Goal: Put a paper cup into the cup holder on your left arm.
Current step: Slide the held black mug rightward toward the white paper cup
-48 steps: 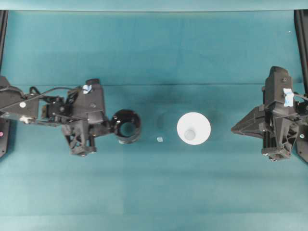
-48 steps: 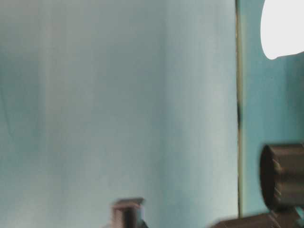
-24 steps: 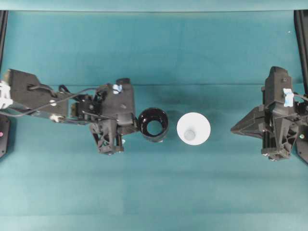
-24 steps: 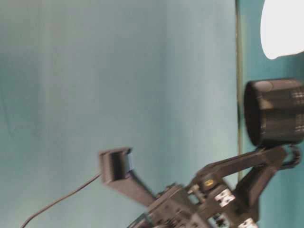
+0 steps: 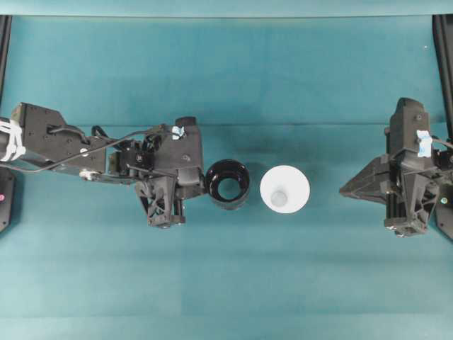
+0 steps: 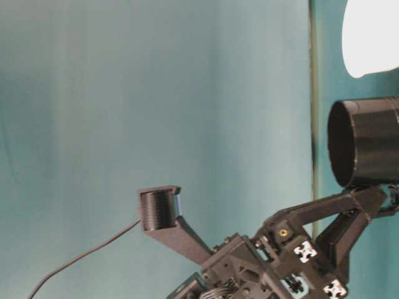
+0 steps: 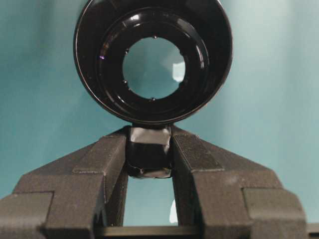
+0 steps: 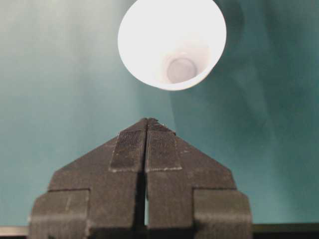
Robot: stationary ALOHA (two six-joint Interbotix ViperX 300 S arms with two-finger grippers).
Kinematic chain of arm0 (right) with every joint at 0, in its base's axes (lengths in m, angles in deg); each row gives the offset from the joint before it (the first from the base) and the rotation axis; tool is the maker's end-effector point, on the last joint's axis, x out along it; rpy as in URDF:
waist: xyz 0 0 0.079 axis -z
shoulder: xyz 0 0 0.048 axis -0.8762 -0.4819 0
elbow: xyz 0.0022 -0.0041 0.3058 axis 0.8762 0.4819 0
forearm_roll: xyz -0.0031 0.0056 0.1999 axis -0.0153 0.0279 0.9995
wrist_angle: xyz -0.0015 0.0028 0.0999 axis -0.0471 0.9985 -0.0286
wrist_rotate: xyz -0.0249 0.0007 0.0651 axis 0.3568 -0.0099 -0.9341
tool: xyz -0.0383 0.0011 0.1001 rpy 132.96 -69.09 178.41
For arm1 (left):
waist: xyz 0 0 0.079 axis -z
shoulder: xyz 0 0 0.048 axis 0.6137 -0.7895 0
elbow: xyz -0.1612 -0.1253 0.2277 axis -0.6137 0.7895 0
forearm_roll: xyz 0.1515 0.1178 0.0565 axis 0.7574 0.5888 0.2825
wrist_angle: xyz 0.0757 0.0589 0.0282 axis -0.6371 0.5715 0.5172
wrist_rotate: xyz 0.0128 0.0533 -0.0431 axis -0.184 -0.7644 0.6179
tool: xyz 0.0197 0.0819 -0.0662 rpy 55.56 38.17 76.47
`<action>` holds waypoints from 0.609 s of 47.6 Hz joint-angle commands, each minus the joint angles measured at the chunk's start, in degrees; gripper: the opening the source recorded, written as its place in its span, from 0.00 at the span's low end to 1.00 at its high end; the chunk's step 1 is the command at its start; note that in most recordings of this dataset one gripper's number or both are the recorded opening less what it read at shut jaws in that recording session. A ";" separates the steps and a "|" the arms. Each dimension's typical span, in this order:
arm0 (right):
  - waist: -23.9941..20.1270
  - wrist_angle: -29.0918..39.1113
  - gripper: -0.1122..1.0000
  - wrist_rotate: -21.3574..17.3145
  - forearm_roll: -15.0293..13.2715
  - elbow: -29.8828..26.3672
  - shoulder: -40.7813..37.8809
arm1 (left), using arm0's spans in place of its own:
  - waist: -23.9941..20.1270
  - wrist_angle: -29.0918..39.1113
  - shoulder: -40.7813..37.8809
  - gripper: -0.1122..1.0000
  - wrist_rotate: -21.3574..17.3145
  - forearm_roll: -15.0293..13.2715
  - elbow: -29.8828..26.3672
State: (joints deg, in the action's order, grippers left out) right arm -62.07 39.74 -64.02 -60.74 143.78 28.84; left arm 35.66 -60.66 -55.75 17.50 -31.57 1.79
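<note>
The white paper cup [image 5: 284,189] stands upright, mouth up, in the middle of the teal table; it also shows in the right wrist view [image 8: 172,42] and the table-level view [image 6: 371,34]. My left gripper [image 5: 202,185] is shut on the side knob [image 7: 149,149] of the glossy black cup holder [image 5: 241,197], holding it just left of the cup with a small gap. The holder [image 7: 99,64] is open at the bottom and empty; it also shows in the table-level view [image 6: 365,143]. My right gripper [image 5: 342,190] is shut and empty, right of the cup, pointing at it [image 8: 147,121].
Black frame rails run along the table's left edge [image 5: 4,49] and right edge [image 5: 444,57]. A pale patch [image 7: 178,71] shows on the cloth through the holder's open bottom.
My left arm has carried the cup holder to the right, up next to the paper cup. The small pale scrap no longer shows from overhead. The right arm and the cup have not moved.
</note>
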 commanded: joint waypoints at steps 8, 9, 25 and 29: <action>-0.18 -0.44 0.07 -0.62 -0.09 -1.49 0.09 | 0.18 -0.70 -1.49 0.36 0.00 0.09 -1.23; -0.18 -0.44 0.07 -0.62 -0.09 -1.58 0.09 | 0.18 -0.70 -1.67 0.36 -0.09 0.09 -1.32; -0.18 -0.44 0.07 -0.62 -0.09 -1.49 0.09 | 0.18 -0.79 -2.02 0.36 -0.18 0.09 -1.58; -0.18 -0.44 0.07 -0.62 -0.09 -1.49 0.09 | 0.09 -0.88 -2.46 0.36 -0.18 0.18 -1.67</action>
State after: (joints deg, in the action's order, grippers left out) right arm -62.07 39.74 -63.94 -60.74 143.69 28.84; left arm 35.66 -60.92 -57.95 17.33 -31.57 1.09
